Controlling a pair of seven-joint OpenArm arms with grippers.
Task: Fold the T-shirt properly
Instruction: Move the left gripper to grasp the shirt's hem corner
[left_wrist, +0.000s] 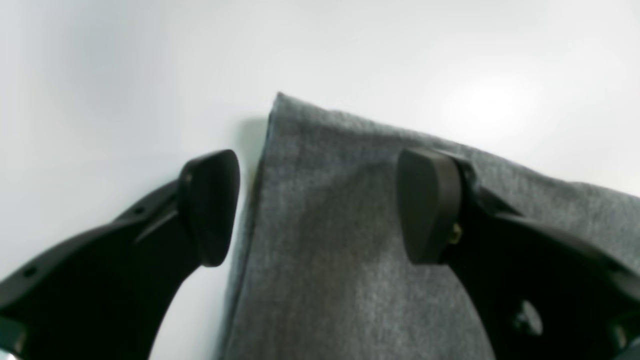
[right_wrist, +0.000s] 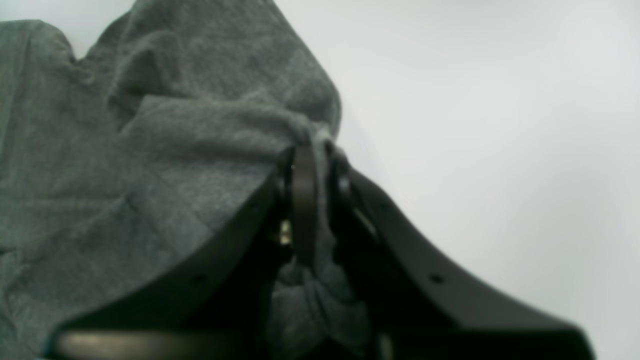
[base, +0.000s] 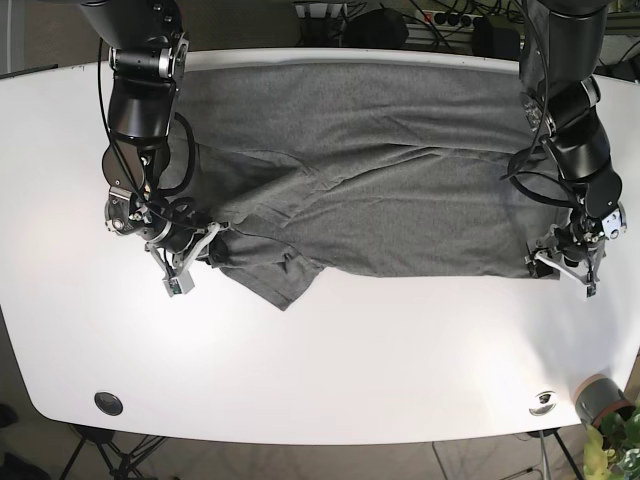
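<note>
the gray shirt (base: 370, 170) lies spread on the white counter (base: 330, 350). the right tool (right_wrist: 317, 175) is pinching a bunched bit of cloth at one edge. the left tool (left_wrist: 320, 205) is wide open over the other corner, holding nothing. it should close on that corner first, then both lift together so the fold stays even.
</note>
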